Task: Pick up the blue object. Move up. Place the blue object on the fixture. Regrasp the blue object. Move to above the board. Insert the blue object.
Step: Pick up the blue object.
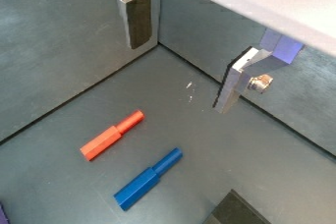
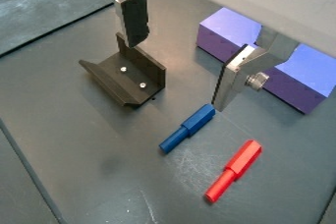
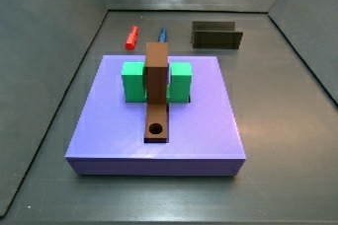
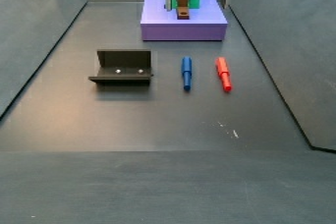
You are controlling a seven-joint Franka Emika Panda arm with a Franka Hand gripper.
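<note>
Grey floor's untouched: blue object is left lying at the fixture's 4 o'clock, pincer held apart overhead, empty.

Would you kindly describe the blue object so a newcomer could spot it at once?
Beside the dark fixture, two short pegs lie side by side on the floor. The blue object is nearer the fixture; its neighbour is red. The open pincer hovers above.
</note>
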